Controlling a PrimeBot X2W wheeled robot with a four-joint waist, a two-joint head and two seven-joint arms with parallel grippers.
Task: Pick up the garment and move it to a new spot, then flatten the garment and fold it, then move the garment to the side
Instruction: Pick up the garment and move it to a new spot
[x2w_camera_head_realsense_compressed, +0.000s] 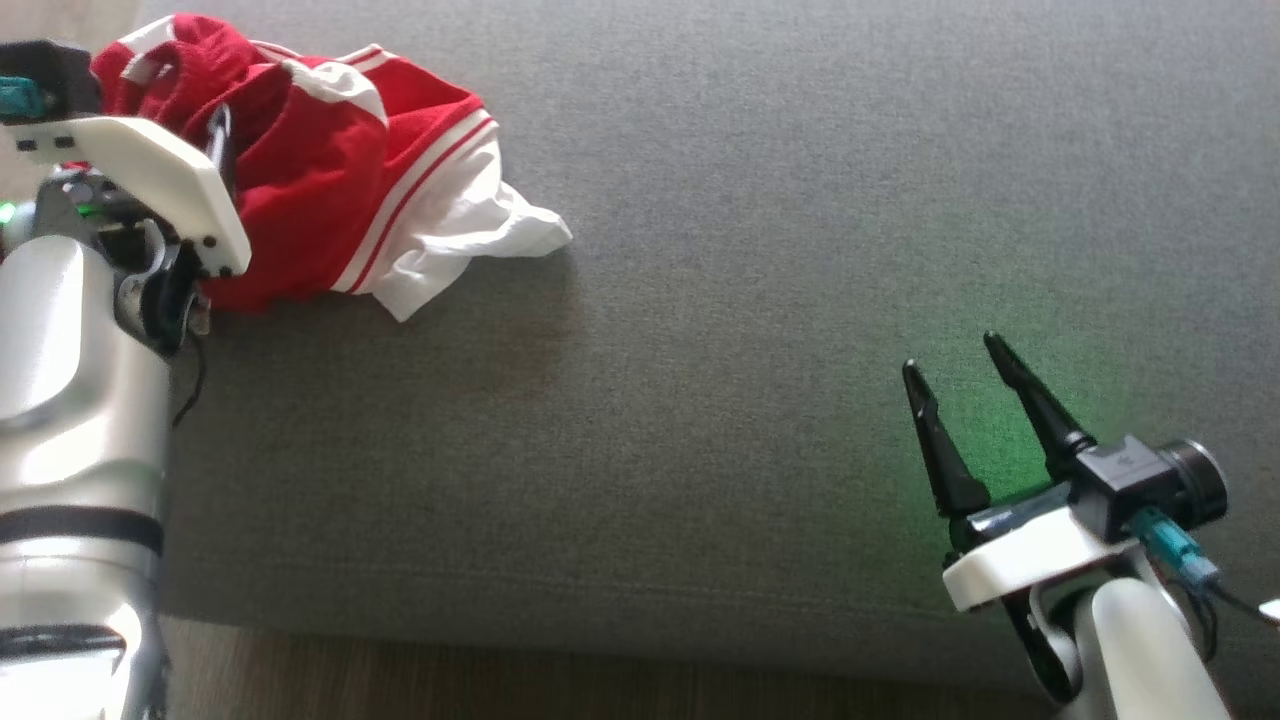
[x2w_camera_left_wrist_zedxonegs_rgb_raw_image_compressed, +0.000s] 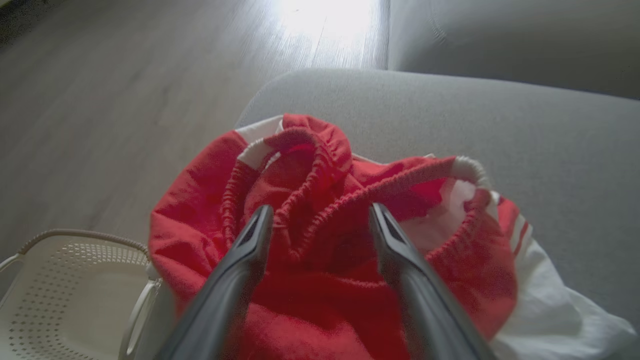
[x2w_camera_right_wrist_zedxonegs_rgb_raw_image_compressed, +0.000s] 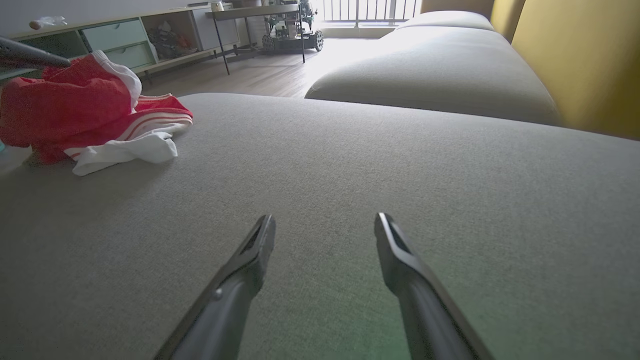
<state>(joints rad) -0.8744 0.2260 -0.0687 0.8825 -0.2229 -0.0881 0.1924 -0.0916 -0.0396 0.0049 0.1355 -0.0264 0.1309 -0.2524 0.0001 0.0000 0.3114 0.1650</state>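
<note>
Left claw (x2w_camera_left_wrist_zedxonegs_rgb_raw_image_compressed: 321, 210) wide over bunched garment (x2w_camera_left_wrist_zedxonegs_rgb_raw_image_compressed: 320, 300): drop onto waistband (x2w_camera_left_wrist_zedxonegs_rgb_raw_image_compressed: 300, 200), pinch one fold, lift clear. Right claw (x2w_camera_head_realsense_compressed: 952, 354) wide, idle above sofa (x2w_camera_head_realsense_compressed: 750, 300).

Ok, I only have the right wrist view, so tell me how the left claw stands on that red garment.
Observer: The left claw is open, with a gathered elastic waistband of the red and white garment lying between its fingers.
Operator: Report what lies beside the sofa there.
Observer: A white perforated basket sits on the wooden floor, next to the corner where the garment lies.
Operator: Give me the left arm from the head view.
Observer: Its pale forearm rises along the left edge, and the wrist mount covers the garment's left part.
</note>
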